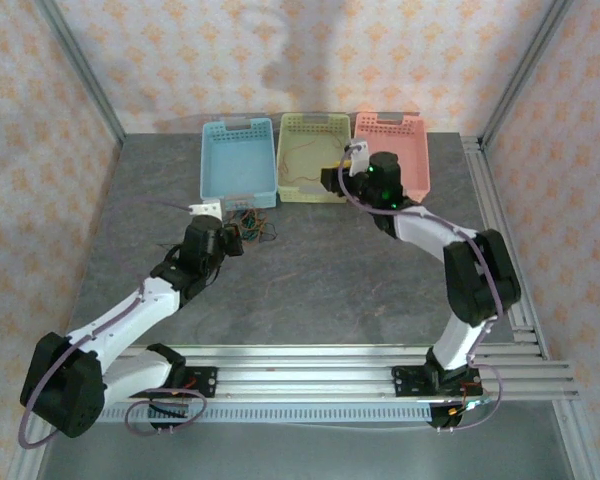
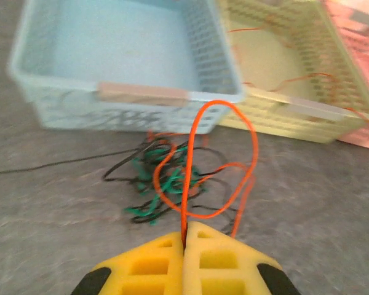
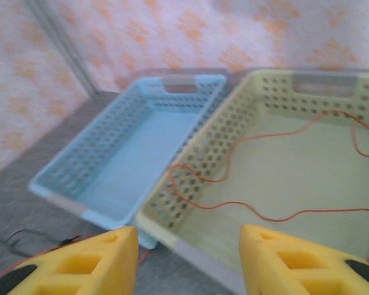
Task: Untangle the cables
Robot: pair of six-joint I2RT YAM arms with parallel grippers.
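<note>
Cables (image 2: 163, 184): black, green and orange knot, centre frame on the table (image 2: 49, 233), just before the blue basket (image 2: 141, 92). One orange strand (image 3: 277, 219) lies loose in the yellow basket (image 3: 234, 129). My left gripper (image 2: 186, 236) is clamped on an orange loop (image 2: 221, 102). My right gripper (image 3: 187, 236) stands apart, empty. Judgement: one freed, most left.
</note>
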